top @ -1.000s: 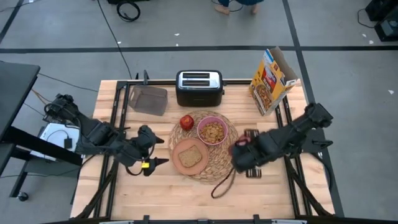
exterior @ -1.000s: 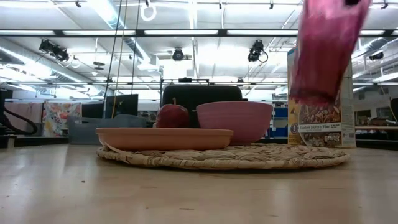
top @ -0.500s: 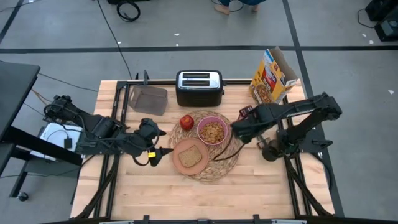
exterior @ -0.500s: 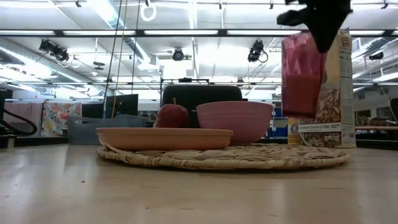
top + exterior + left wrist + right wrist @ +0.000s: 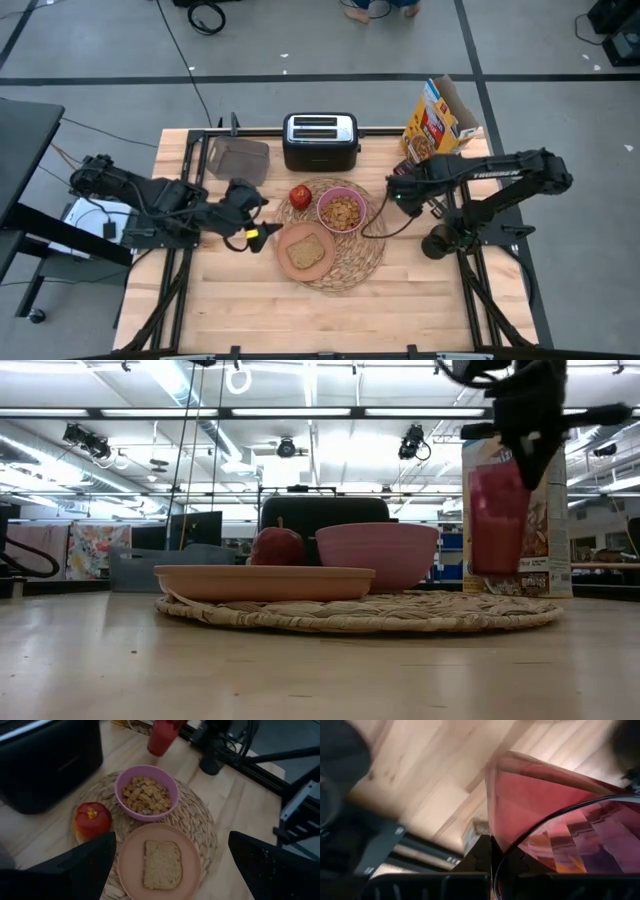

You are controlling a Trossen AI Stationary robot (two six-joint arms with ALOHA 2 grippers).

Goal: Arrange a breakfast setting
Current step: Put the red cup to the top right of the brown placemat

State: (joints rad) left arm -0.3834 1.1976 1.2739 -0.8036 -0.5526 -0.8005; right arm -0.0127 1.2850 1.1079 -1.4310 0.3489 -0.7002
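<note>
A round straw placemat (image 5: pixel 350 268) lies mid-table. On it stand a pink bowl (image 5: pixel 342 210) of cereal and a salmon plate (image 5: pixel 290 262) with a toast slice (image 5: pixel 307 250); a red apple (image 5: pixel 300 196) sits at its far left. My right gripper (image 5: pixel 400 190) hangs just right of the mat's far side, shut on a translucent red cup (image 5: pixel 497 520). My left gripper (image 5: pixel 262 233) waits open, left of the plate. My right gripper holds the cup by its rim (image 5: pixel 496 851), one finger inside the cup and one outside. The fingers come from above, pointing steeply down. The cup hangs upright below them, its base (image 5: pixel 496 570) clear of the table.
A black-and-silver toaster (image 5: pixel 320 140) stands at the far edge, a yellow cereal box (image 5: pixel 440 130) at the far right, and a dark grey tray (image 5: pixel 238 160) at the far left. A black cable (image 5: pixel 375 228) loops over the mat's right side.
My right gripper has carried the cup from beside the mat's near right toward the far edge and somewhat down. It has rolled, so the tilted cup now hangs upright. My left gripper has swung a little toward the far edge, nearer the plate.
</note>
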